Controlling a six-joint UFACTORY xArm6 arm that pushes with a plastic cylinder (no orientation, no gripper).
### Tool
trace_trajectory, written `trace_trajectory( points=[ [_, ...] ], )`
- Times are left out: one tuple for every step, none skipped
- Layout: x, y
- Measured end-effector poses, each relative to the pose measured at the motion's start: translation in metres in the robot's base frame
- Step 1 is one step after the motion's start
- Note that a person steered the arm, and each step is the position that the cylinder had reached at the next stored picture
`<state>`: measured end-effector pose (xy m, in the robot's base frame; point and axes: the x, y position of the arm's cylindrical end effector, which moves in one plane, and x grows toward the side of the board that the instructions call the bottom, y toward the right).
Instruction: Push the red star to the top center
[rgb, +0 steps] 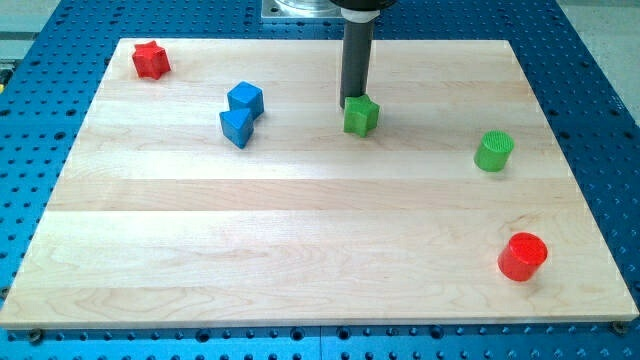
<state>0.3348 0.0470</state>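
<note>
Red star (151, 60) at top left, far from my tip (352, 100).

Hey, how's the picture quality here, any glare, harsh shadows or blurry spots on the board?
Camera view: soft, even light and no strong glare on the pale wooden board; the red cylinder block and green cylinder block cast only faint short shadows; block edges are slightly soft; the dark rod is cut off at the view's top, my tip right behind the green star-like block.
</note>
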Motion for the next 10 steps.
trace_trajectory(
  points=[
    [0.035, -0.015],
    [0.063, -0.078],
    [0.082, -0.168],
    [0.089, -0.251],
    [0.041, -0.28],
    [-0.013, -0.312],
    [-0.067, -0.328],
    [-0.081, -0.302],
    [-0.077, -0.231],
    [-0.069, -0.193]
  ],
)
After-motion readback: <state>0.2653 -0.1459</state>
